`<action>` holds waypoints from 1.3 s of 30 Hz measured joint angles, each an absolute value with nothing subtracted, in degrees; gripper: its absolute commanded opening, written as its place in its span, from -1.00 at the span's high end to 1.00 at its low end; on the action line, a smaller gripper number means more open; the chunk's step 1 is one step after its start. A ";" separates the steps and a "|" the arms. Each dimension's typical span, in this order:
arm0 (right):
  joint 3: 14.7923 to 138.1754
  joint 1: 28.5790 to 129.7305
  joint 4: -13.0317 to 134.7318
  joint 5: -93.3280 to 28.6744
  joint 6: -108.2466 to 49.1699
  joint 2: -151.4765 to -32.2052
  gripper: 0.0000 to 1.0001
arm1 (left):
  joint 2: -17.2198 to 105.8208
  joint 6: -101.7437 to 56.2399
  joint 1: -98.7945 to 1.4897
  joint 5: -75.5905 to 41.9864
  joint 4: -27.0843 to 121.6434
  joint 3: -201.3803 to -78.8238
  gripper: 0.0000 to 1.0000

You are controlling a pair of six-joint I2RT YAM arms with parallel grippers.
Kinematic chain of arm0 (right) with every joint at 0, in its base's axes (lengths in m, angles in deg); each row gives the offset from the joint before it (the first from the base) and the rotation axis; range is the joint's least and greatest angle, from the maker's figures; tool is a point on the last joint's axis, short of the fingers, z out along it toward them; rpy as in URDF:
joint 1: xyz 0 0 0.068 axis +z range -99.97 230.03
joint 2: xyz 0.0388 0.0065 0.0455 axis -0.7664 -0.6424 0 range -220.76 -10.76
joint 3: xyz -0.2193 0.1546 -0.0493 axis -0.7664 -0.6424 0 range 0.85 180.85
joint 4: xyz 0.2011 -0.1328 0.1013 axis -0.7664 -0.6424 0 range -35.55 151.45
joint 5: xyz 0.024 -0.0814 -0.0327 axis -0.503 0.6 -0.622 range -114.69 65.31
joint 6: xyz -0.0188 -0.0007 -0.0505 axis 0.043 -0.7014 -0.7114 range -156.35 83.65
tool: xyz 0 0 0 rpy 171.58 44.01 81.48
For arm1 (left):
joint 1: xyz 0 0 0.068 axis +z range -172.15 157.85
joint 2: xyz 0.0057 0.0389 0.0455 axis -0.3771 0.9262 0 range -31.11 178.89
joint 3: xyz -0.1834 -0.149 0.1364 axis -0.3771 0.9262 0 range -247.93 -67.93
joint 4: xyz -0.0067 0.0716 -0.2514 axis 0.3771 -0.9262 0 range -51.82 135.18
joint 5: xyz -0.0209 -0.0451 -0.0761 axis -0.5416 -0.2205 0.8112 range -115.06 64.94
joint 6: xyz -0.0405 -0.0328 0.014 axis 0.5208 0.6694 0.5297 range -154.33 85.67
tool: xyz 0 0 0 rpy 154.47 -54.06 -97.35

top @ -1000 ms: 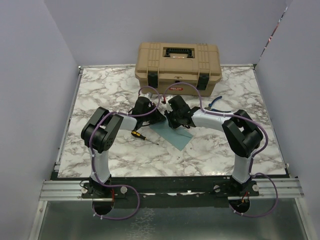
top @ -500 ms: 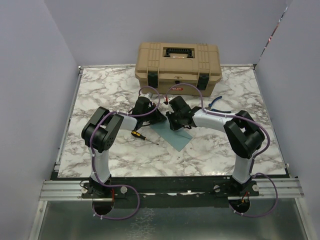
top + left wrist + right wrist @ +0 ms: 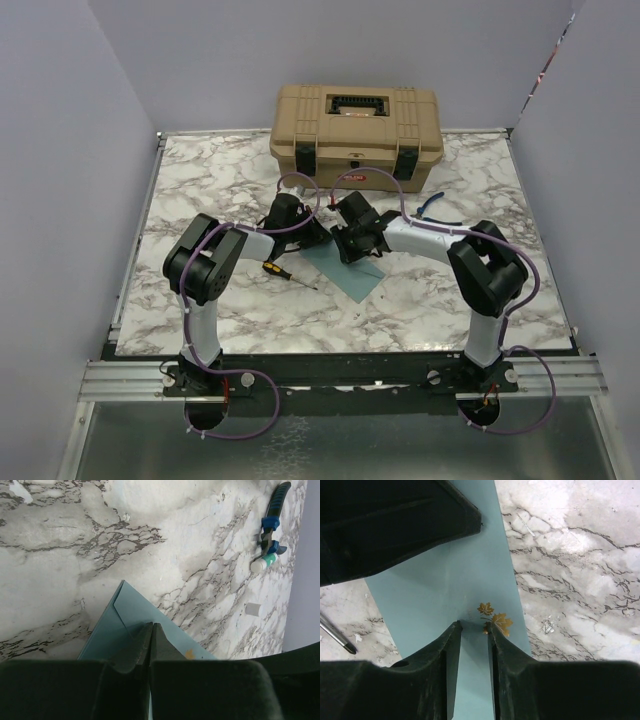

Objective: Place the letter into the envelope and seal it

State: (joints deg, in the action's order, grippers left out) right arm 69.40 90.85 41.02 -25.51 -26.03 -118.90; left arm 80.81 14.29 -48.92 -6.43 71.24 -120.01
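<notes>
The teal envelope (image 3: 352, 272) lies flat on the marble table between the two arms. It shows in the left wrist view (image 3: 131, 611) and in the right wrist view (image 3: 470, 570), where it carries a gold maple-leaf print. My left gripper (image 3: 322, 240) is shut, its tips (image 3: 151, 626) together and down on the envelope's surface. My right gripper (image 3: 346, 250) stands a little open, its tips (image 3: 472, 626) on the envelope beside the leaf print, with bare teal paper in the gap. The left gripper's dark body (image 3: 395, 520) is close across from it. The letter is not in view.
A tan toolbox (image 3: 355, 135) stands at the back. A yellow-handled screwdriver (image 3: 283, 271) lies left of the envelope. Blue pliers (image 3: 432, 208) lie to the right, with a white-green tube (image 3: 262, 564) and a small white block (image 3: 253, 609) near them.
My right gripper has edged slightly toward the front over the envelope. The left arm and the envelope have not visibly moved.
</notes>
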 measured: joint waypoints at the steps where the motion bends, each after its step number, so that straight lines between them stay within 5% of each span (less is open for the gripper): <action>1: 69.54 90.95 40.80 -25.51 -25.89 -118.98 0.28 | 80.81 14.29 -48.92 -6.43 71.22 -120.01 1.00; 39: 64.86 91.33 36.52 -21.02 -17.22 -115.29 0.87 | 81.03 14.27 -48.85 -6.39 70.54 -120.64 1.00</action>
